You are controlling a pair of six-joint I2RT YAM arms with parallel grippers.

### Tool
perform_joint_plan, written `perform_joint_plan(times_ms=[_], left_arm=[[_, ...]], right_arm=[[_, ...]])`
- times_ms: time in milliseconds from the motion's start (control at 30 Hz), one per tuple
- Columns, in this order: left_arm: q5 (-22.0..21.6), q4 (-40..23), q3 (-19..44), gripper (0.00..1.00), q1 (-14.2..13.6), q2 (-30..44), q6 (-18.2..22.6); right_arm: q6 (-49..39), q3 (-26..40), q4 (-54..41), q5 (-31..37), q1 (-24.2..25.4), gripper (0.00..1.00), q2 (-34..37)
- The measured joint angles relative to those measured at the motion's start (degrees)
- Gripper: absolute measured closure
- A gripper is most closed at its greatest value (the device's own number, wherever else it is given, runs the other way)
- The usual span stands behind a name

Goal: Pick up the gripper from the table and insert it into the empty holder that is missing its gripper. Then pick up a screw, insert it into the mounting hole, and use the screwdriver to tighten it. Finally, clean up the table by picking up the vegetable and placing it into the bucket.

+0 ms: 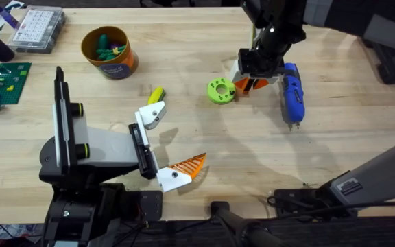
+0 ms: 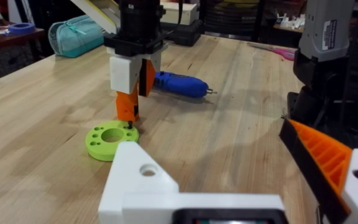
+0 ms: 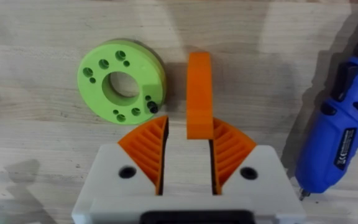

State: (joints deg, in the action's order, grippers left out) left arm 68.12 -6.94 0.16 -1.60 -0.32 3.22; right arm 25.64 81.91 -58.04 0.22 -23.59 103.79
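My right gripper [image 1: 254,77] is part open over the loose orange finger [image 3: 199,93], which stands upright with its lower end on the table [image 1: 252,144] beside the green disc [image 1: 220,90]. A small dark screw [image 3: 153,108] sits in the disc's rim. The blue screwdriver [image 1: 292,99] lies just right of that gripper. My left gripper [image 1: 178,137] stands open at the near left. One side is the bare white holder [image 1: 152,114], and the other bears an orange finger [image 1: 187,167]. The yellow vegetable [image 1: 156,94] lies near the holder. The orange bucket [image 1: 110,51] stands at the far left.
A clear parts box [image 1: 36,27] and a green brick plate [image 1: 2,79] sit at the far left edge. A teal pouch [image 2: 79,34] lies on the table's far side in the left wrist view. Bare wood stretches between the two grippers.
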Motion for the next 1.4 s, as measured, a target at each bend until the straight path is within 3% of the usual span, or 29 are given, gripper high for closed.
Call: perform_joint_plan(times_ms=[467,1400], left_arm=[[-0.2,0.1,0.1,0.012,-0.1,0.3,0.0],[-0.2,0.1,0.1,0.012,-0.1,0.3,0.0]], right_arm=[[-3.0,0.0,-2.7,0.0,0.0,0.605,0.0],[-3.6,0.0,2.8,1.7,2.1,0.605,0.0]])
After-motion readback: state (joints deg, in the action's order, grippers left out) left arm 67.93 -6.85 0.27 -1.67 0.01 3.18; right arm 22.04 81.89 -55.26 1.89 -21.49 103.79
